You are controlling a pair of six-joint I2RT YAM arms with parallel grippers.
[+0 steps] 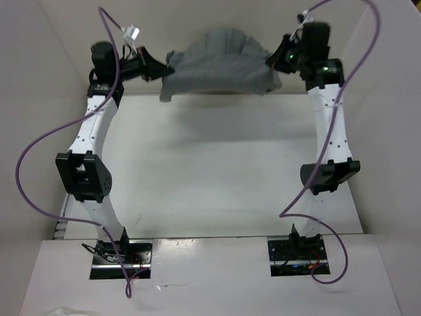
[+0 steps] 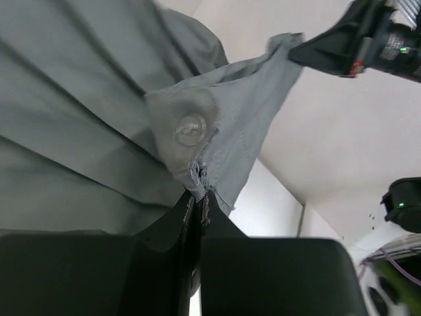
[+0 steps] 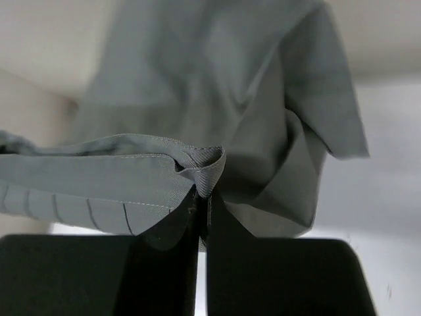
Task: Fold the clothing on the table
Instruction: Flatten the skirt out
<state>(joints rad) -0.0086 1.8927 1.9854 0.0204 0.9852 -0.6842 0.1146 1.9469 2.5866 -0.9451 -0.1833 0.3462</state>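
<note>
The clothing [image 1: 220, 66], a grey pleated skirt, hangs stretched between my two grippers above the far end of the white table [image 1: 217, 164]. My left gripper [image 1: 164, 69] is shut on its left corner. In the left wrist view the black jaws [image 2: 200, 194] pinch the waistband end beside a clear button [image 2: 191, 129]. My right gripper [image 1: 273, 60] is shut on the right corner. In the right wrist view its jaws [image 3: 202, 197] clamp a folded waistband edge [image 3: 197, 161], with the rest of the clothing [image 3: 217, 79] draping beyond.
White walls [image 1: 39, 99] enclose the table on the left, right and far sides. Purple cables [image 1: 39, 145] loop off both arms. The arm bases [image 1: 122, 253] sit at the near edge.
</note>
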